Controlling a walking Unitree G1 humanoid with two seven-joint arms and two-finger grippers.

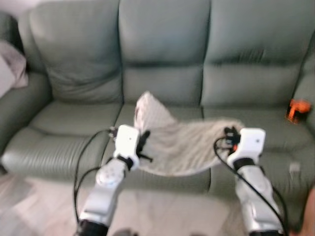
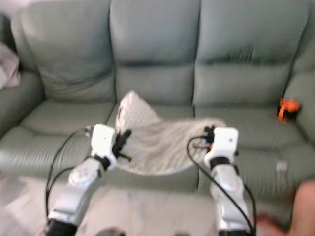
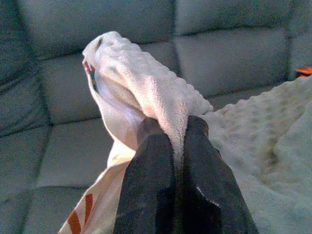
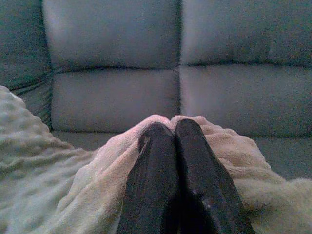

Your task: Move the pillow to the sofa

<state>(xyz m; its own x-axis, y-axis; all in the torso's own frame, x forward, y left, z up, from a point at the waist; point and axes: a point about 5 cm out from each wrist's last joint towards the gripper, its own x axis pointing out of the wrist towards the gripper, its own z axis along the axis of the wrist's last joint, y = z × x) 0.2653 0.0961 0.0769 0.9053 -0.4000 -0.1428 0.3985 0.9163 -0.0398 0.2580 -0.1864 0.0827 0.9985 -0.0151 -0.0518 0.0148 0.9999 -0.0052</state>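
While over the sofa, pillow pinched by left gripper and right gripper.

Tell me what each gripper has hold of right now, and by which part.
Both hold the pillow over the sofa seat. The left gripper pinches a fold at its left end; the right gripper is shut on its right edge.

no readable text, labels or numbers anywhere (pictures blurred), orange marks on pillow illegible
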